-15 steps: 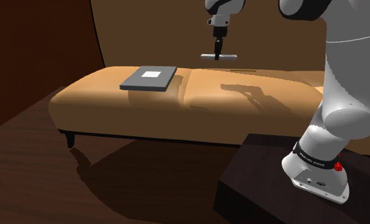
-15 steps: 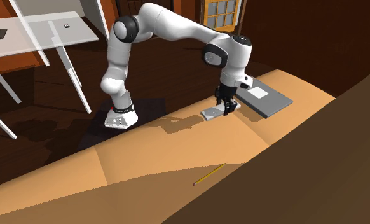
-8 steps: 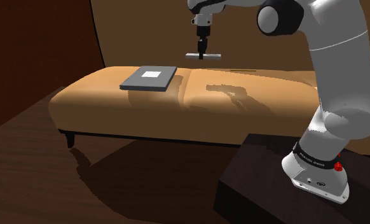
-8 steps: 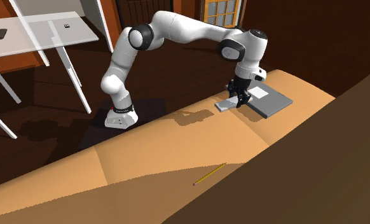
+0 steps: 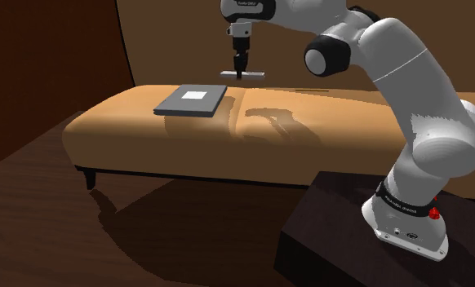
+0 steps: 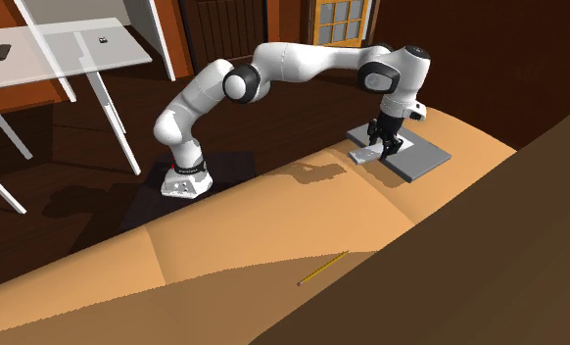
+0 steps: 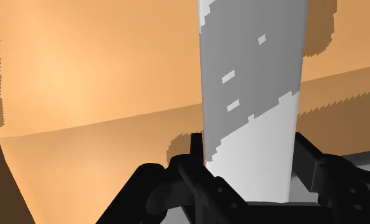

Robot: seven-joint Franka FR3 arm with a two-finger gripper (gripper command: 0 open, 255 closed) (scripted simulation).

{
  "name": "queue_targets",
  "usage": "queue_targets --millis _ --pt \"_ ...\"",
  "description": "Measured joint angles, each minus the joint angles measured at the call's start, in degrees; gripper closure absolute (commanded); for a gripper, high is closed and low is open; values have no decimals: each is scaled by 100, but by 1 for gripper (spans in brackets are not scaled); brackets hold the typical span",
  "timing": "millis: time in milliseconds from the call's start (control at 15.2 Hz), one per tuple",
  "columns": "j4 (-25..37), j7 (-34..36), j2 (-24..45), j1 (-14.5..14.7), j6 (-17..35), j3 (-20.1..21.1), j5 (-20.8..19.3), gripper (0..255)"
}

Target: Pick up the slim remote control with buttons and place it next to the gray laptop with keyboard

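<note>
The pincer [image 5: 241, 68] is closed on the slim grey remote [image 5: 242, 74], its two black fingers [image 7: 193, 156] pressing the remote's long sides near the middle. In the wrist view the remote [image 7: 253, 95] runs away from the pincer [image 7: 252, 167] as a long flat grey strip with small pale button marks, over tan upholstery. It hangs level in the air above the sofa [image 5: 130, 130], over the seam between the two seat cushions and close to the seat's front edge. Its shadow falls on the cushion near the shoulder view's middle.

A second ago the remote hung over the cushion on the shoulder view's right. Half a second ago it was nearer the seam, and now it sits above it, just beside the gray laptop [image 5: 192, 100]. The second exterior view shows the same travel: the pincer [image 6: 386, 147] and remote [image 6: 364, 155] have come up to the laptop's [image 6: 415, 157] edge, which the remote now overlaps in that view.

The laptop has not moved. It lies shut and flat on the other cushion, near the seat's front edge. The white arm [image 6: 303, 61] is stretched farther out from its stand [image 5: 350, 236] than before. A yellow pencil [image 6: 322, 267] lies where it was, on the sofa's seat.
</note>
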Motion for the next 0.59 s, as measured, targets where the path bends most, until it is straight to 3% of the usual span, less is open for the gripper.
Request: queue_targets --millis 594 --pt "-990 -137 -138 233 797 -30 -1 255"
